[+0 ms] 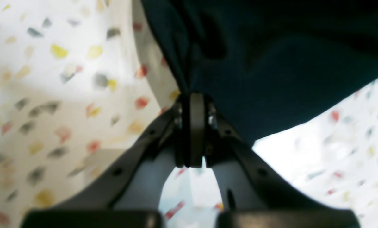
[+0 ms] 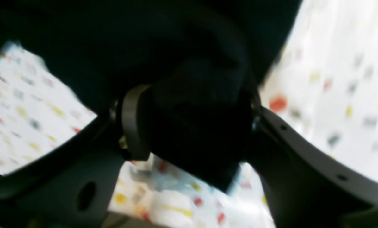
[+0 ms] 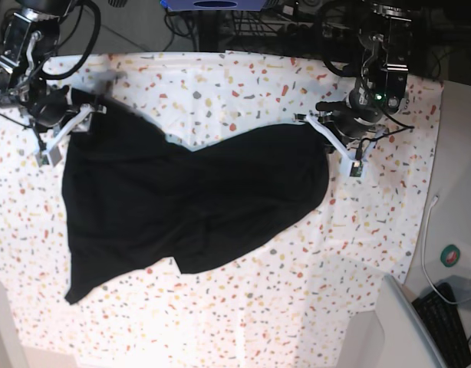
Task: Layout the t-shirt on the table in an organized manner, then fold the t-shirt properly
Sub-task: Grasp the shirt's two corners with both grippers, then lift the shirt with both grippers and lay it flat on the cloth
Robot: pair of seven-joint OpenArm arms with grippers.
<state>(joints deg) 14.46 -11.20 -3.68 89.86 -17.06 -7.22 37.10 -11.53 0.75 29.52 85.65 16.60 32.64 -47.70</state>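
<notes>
Worktop (image 3: 243, 322) speckled white, t-shirt (image 3: 182, 199) spread rumpled across. Left fingers (image 1: 192, 104) clamped on t-shirt edge; right fingers (image 2: 135, 123) apparently round bunched cloth, view blurry. Keyboard (image 3: 450, 318) at corner.

The black t-shirt (image 3: 182, 203) lies spread, rumpled, seemingly back-up, across the flecked table (image 3: 243, 84).

one t-shirt (image 3: 189, 207), one table (image 3: 297, 307), two arms, one keyboard (image 3: 450, 322), one cable (image 3: 427, 238).
</notes>
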